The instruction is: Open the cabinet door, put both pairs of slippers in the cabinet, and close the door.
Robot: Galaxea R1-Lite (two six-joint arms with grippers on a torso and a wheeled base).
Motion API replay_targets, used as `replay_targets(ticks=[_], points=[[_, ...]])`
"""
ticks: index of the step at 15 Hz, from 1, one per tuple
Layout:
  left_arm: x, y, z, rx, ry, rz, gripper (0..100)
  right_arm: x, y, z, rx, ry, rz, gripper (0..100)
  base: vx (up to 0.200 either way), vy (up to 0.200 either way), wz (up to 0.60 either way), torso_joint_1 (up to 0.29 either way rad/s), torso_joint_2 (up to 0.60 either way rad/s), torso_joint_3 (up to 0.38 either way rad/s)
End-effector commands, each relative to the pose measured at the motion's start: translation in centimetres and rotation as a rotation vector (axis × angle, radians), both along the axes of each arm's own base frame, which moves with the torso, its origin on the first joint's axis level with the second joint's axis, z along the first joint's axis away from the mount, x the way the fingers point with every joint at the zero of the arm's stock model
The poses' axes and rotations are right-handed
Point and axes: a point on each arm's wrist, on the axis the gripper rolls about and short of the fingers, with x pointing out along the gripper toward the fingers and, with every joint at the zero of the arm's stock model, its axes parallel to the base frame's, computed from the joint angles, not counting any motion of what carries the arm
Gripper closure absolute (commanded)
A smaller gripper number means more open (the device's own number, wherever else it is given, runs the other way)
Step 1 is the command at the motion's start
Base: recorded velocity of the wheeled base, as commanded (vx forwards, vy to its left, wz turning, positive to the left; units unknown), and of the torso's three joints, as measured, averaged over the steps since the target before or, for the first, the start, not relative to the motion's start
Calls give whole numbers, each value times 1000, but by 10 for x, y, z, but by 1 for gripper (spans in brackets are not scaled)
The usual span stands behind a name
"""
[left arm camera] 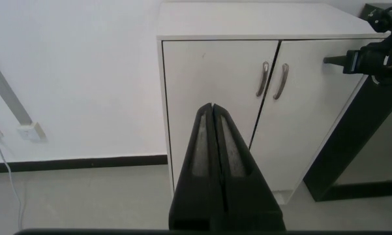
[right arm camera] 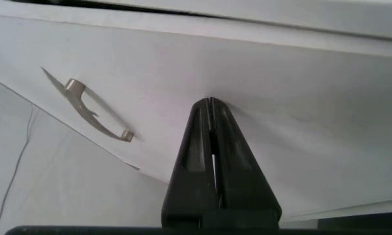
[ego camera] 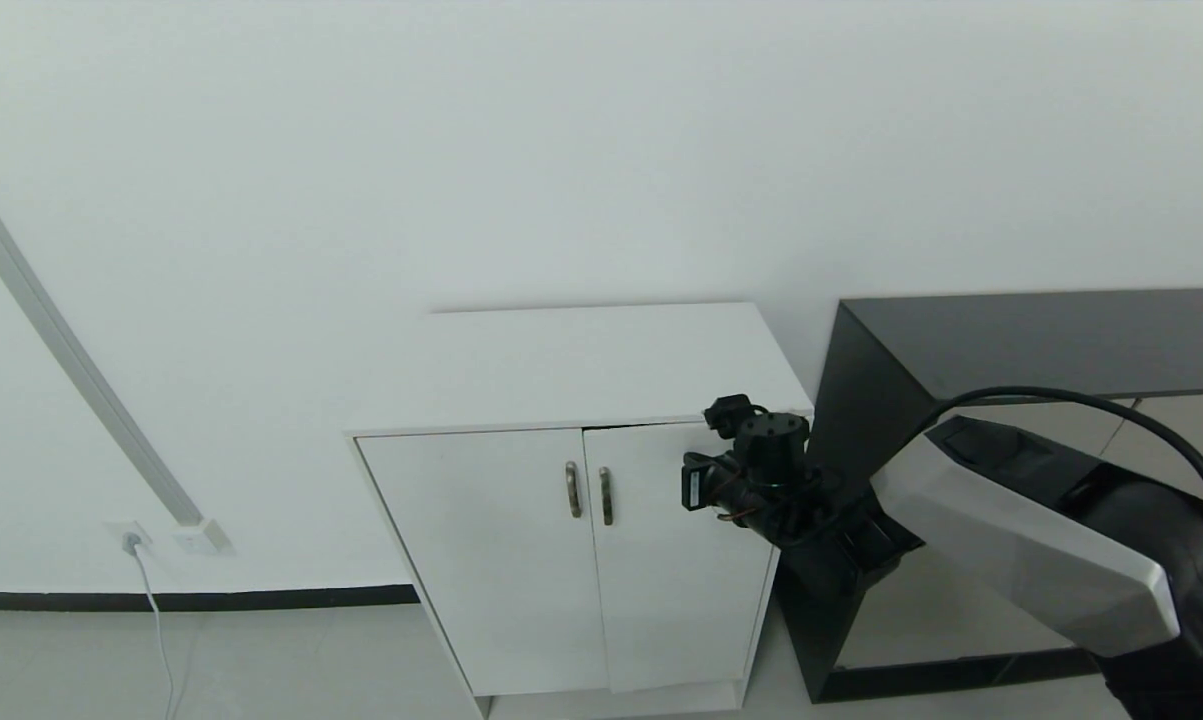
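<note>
A white cabinet [ego camera: 581, 370] with two doors stands against the wall. Its metal handles [ego camera: 589, 492] meet at the middle. My right gripper [ego camera: 689, 485] is shut, and its tips [right arm camera: 212, 103] rest on the face of the right door [right arm camera: 300, 98], up near its top edge and to the side of that door's handle [right arm camera: 94, 111]. A thin dark gap [ego camera: 641, 427] runs along the top of the right door. My left gripper [left arm camera: 212, 108] is shut on nothing. It is held back from the cabinet [left arm camera: 215, 72], level with the left door. The right gripper [left arm camera: 339, 61] also shows there against the right door.
A black-framed unit [ego camera: 961, 340] stands right beside the cabinet's right side. On the wall to the left are a slanted cable duct [ego camera: 61, 340] and a socket with a white cord [ego camera: 133, 542] hanging to the pale floor [ego camera: 261, 660].
</note>
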Motion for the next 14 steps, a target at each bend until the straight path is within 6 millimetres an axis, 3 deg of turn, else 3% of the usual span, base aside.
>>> replay_targets(ticks=[1,14], points=[[0,0,0,0,2,0,100,4,-1,-2,3,-5,-7,100,0,0,0,0,0,0],[0,0,0,0,0,0,100,9,-4,-6,2,-3,-17,100,0,0,0,0,0,0]])
